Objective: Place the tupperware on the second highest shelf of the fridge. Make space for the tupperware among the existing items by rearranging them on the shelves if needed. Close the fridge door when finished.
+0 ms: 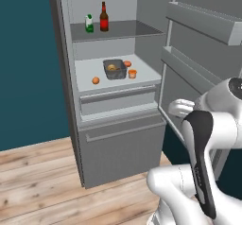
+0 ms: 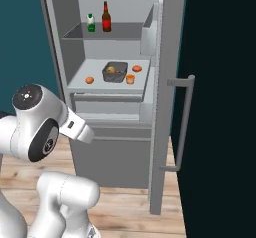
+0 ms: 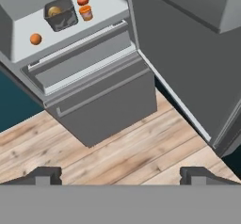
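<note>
Fridge [image 1: 118, 162] door [image 2: 167, 97] open. Tupperware [image 1: 115, 69] sits on the pale second highest shelf [image 1: 90, 75], around the middle, nothing touching it. Orange cup [image 1: 132, 73] just right of it; one orange ball [image 1: 95, 80] near left, another [image 1: 127, 64] far right. Bottle [image 1: 104, 17] and carton [image 1: 89, 23] on the darker shelf above. Pincer [image 3: 121, 175] open wide, empty, over the wood floor [image 3: 132, 148].
</note>
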